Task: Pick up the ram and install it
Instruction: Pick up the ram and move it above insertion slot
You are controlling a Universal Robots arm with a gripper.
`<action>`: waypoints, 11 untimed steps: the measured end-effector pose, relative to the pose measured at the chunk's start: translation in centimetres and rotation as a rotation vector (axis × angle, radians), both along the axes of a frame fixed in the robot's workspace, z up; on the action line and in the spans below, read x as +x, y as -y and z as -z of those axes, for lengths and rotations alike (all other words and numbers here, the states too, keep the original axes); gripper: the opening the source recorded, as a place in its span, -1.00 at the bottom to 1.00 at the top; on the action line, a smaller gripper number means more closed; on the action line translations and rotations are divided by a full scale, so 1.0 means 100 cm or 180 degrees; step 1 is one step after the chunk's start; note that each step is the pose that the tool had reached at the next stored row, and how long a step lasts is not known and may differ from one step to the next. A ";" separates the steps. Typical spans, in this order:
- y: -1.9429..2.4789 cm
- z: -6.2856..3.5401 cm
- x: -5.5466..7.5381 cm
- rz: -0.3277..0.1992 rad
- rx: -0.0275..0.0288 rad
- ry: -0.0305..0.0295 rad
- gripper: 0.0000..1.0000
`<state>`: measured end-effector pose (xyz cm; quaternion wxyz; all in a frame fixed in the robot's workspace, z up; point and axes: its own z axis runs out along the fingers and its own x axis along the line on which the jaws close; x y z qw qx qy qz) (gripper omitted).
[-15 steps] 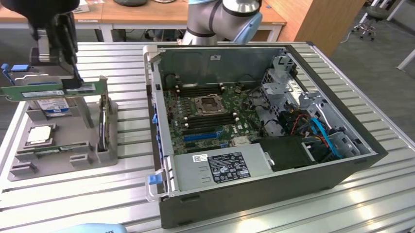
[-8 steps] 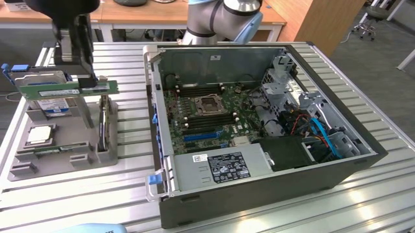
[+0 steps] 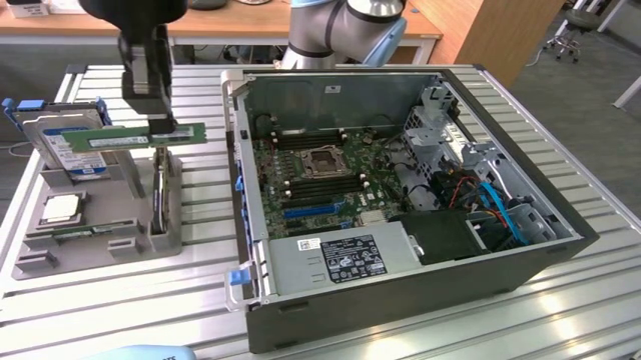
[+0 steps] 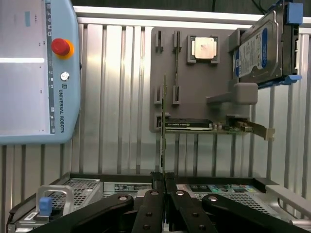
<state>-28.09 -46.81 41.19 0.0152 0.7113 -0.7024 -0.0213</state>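
The ram (image 3: 120, 139) is a long green stick with a small white label. It hangs level in the air above the grey holder (image 3: 130, 225), at the exterior view's left of the open computer case (image 3: 401, 300). My gripper (image 3: 161, 126) is shut on it from above, gripping near its case-side end. In the wrist view the ram (image 4: 163, 131) shows edge-on as a thin line, pinched between my gripper's (image 4: 164, 178) black fingers. The motherboard's memory slots (image 3: 305, 137) lie inside the case beside the processor socket (image 3: 323, 161).
The grey holder carries a hard drive (image 3: 65, 146), a square silver processor chip (image 3: 62, 208) and another green stick (image 3: 85, 231). In the wrist view a teach pendant (image 4: 34, 73) lies on the slatted table (image 4: 116, 97). The case's drive cages and cables (image 3: 481, 187) fill its right side.
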 end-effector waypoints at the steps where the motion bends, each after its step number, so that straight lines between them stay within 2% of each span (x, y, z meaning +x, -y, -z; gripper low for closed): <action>1: 0.0000 0.0000 0.003 0.0000 0.0000 0.0000 -0.76; 11: 0.0000 0.0000 0.035 0.0000 0.0000 0.0000 -0.76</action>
